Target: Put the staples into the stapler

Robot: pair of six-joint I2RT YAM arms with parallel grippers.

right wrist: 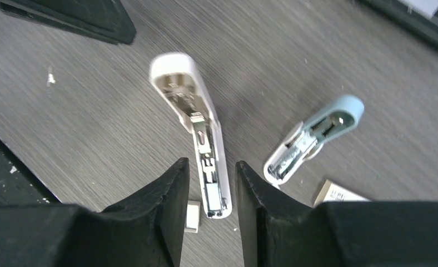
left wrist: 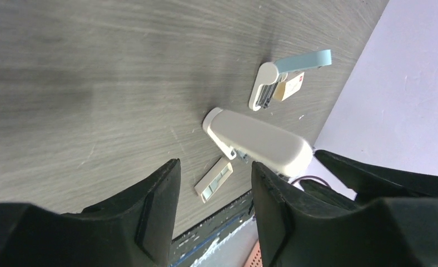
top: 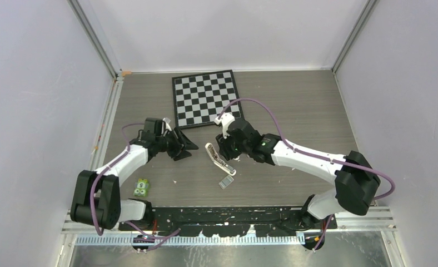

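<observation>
Stapler (right wrist: 203,125) lying open | staples (left wrist: 214,179) lying just beside its near end | right gripper (right wrist: 211,166) hovering above stapler, half-open, not clamping | left gripper (left wrist: 215,166) hovering beside stapler, half-open, empty | neither touching stapler; next needing staples pinched edgewise.

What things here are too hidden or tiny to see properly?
- Top view: the light-blue object does not show; the right arm seems to cover it.
- Right wrist view: the small box is cut off behind the right fingers, and its print is too small to read.
- Top view: the staples are too small for detail.
- Top view: the green object is too tiny for fine detail.
</observation>
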